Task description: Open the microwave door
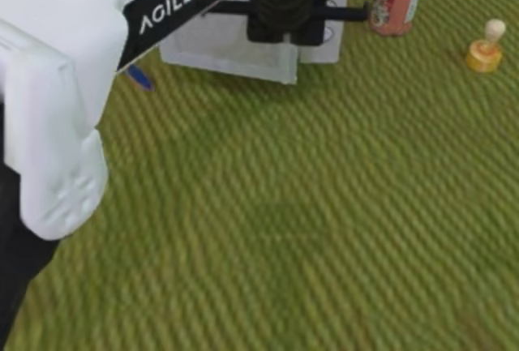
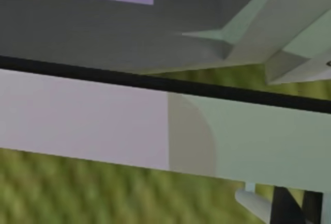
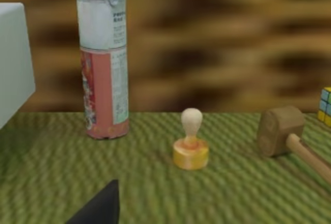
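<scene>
The white-grey microwave [image 1: 243, 47] sits at the desk's [image 1: 308, 221] far edge, left of centre, its door [image 1: 235, 59] mostly hidden under the left hand [image 1: 280, 6]; whether that hand is open, I cannot tell. Only the right wrist view shows a wooden mallet [image 3: 289, 136] near the stamp [image 3: 191, 146] and tall can [image 3: 103, 63]. Green woven cloth covers the desk.

- your left arm [image 1: 57, 67] wears bulky white, smooth-edged shells.
- a black band along it carries white "agile" lettering and a red x.
- its left gripper [image 1: 284, 10] assembly is black and blocky.
</scene>
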Controlling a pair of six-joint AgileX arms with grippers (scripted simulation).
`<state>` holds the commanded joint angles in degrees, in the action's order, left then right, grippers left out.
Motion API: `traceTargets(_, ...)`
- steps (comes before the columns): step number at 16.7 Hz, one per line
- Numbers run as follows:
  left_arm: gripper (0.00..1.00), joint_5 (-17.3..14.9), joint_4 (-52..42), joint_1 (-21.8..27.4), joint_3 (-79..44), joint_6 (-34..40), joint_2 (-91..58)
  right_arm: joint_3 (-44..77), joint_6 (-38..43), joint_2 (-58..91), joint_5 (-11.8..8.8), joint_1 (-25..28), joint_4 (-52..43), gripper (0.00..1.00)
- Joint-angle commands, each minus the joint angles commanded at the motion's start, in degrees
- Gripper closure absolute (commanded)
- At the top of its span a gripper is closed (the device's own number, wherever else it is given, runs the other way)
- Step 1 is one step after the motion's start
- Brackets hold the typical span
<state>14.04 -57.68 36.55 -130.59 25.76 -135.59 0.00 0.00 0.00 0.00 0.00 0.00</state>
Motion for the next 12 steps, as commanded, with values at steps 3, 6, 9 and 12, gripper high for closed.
traceTargets(3, 1.0, -1.34, 3.36, -0.25, 7.04, -2.93, 3.71, 0.0, 0.0, 0.0, 0.0, 0.0, 0.0, 0.0)
traceTargets(6, 1.0, -1.99, 4.86, -0.33, 9.44, -4.22, 5.38, 0.0, 0.0, 0.0, 0.0, 0.0, 0.0, 0.0)
traceTargets(9, 1.0, -1.99, 4.86, -0.33, 9.44, -4.22, 5.38, 0.0, 0.0, 0.0, 0.0, 0.0, 0.0, 0.0)
traceTargets(12, 1.0, -1.99, 4.86, -0.33, 9.44, -4.22, 5.38, 0.0, 0.0, 0.0, 0.0, 0.0, 0.0, 0.0)
